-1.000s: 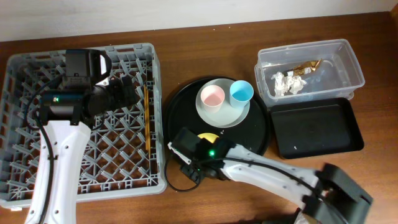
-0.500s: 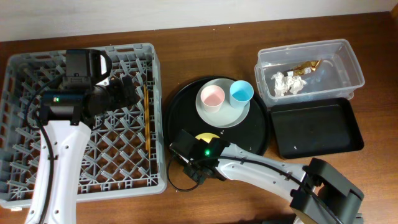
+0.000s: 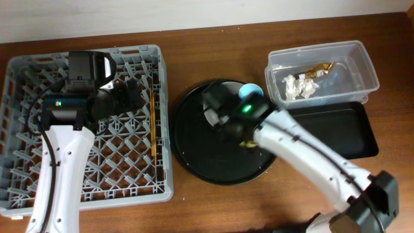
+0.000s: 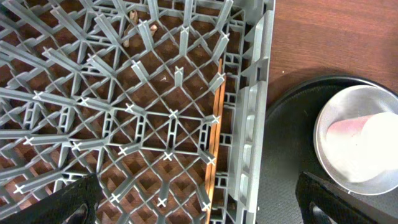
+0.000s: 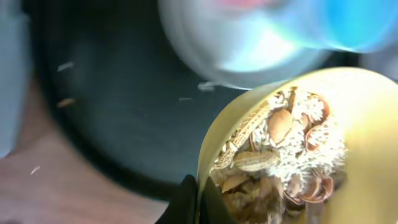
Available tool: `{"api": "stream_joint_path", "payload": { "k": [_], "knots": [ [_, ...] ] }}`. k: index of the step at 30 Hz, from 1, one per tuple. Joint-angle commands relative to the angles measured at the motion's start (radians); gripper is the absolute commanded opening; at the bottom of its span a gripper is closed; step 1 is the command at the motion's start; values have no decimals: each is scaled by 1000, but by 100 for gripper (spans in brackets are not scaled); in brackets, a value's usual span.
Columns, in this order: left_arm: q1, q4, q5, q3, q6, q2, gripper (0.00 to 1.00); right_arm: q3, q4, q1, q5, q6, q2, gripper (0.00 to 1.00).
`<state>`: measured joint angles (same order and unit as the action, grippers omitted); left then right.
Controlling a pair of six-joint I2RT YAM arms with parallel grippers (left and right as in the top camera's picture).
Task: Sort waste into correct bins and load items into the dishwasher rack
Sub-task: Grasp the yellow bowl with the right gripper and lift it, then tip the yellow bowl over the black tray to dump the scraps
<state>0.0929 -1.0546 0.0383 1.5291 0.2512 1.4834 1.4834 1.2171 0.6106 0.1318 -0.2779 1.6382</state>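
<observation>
One yellow bowl (image 5: 373, 118), heaped with beige food scraps (image 5: 280, 149), is pinched at its rim by the right end effector (image 5: 198, 198), one finger inside the bowl and one outside. It sits over the round black tray (image 3: 194, 136); the wrist view is blurred. Just beyond the bowl are the white plate (image 4: 336, 112) and the light-blue cup (image 3: 250, 90), and the pink cup (image 4: 364, 146) stands on the plate. To the right, the clear tub (image 3: 362, 58) holds the crumpled napkin (image 3: 294, 85) and the gold-brown wrapper (image 3: 317, 68), with the black rectangular tray (image 3: 330, 133) touching its near side. On the desk (image 3: 388, 26) left of the round tray, wooden chopsticks (image 4: 214, 140) lie on the floor of the grey dishwasher rack (image 3: 19, 84) along its tray-side wall. The left end effector (image 4: 214, 202) hangs over the rack, fingers spread wide and empty.
</observation>
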Motion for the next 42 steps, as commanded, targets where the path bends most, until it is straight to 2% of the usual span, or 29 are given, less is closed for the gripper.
{"api": "stream_joint_path", "payload": {
  "k": [1, 5, 8, 12, 14, 17, 21, 24, 27, 32, 37, 41, 42],
  "knots": [
    [-2, 2, 11, 8, 9, -18, 99, 30, 27, -211, -54, -19, -23, 4],
    [-2, 2, 11, 8, 9, -18, 99, 30, 24, -517, -277, 20, -23, 4],
    [-2, 2, 11, 8, 9, -18, 99, 21, 20, -777, -508, 157, -23, 4],
    [-2, 2, 11, 8, 9, -18, 99, -51, -2, -1001, -753, 290, -23, 4],
    [-2, 2, 11, 8, 9, -18, 99, -137, -92, -1104, -899, 311, -22, 4],
    [-2, 2, 11, 8, 9, -18, 99, -342, -356, -1247, -1182, 330, -22, 4],
    [-2, 2, 11, 8, 9, -18, 99, -542, -571, -1360, -1399, 330, -22, 4],
    [-2, 2, 11, 8, 9, -18, 99, -614, -627, -1417, -1485, 331, -22, 4],
    [-2, 2, 11, 8, 9, -18, 99, -640, -661, -1450, -1671, 331, -22, 4],
    [-2, 2, 11, 8, 9, -18, 99, -641, -691, -1510, -1683, 324, -22, 4],
    [-2, 2, 11, 8, 9, -18, 99, -641, -653, -1558, -1684, 195, -22, 4],
    [-2, 2, 11, 8, 9, -18, 99, -640, -690, -1561, -1683, 113, -22, 4],
    [-2, 2, 11, 8, 9, -18, 99, -640, -695, -1561, -1683, 47, -22, 4]
  ]
}}
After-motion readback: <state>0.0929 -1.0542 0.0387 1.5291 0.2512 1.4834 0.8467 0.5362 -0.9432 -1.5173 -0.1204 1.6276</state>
